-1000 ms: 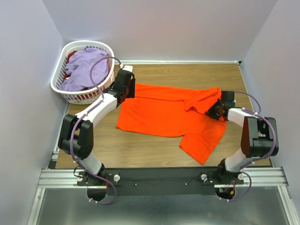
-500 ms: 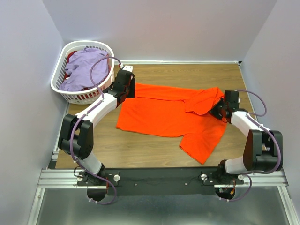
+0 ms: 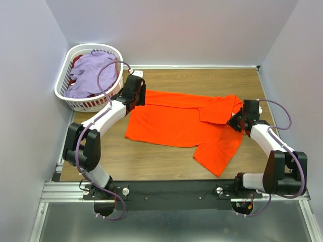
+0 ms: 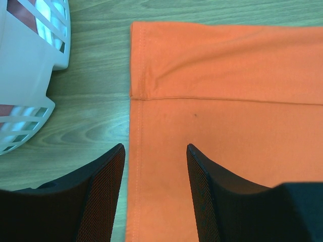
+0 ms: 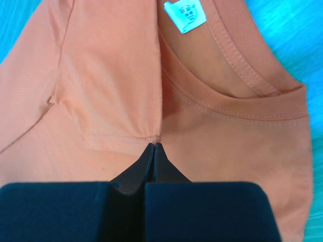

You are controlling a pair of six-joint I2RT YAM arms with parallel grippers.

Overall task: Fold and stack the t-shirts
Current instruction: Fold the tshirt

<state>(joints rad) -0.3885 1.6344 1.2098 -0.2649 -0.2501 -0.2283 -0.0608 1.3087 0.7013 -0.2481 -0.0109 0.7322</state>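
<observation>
Your right arm has swung outward and the right gripper (image 5: 154, 147) has stayed pressed together, pinching the folded sleeve's hem on the orange tee (image 5: 227, 146). The left gripper (image 4: 154, 151) hangs spread over the tee's far edge, near the basket (image 4: 30, 60). The tee lies mid-table (image 3: 202, 80).

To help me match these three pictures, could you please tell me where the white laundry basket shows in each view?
Top external: the laundry basket sits at the upper left, in the far left corner.
Left wrist: the laundry basket runs down the left edge; only part of its slotted wall shows.
Right wrist: not in it.
Shared landmark: the orange t-shirt appears in all three views, just right of the basket where both show.
</observation>
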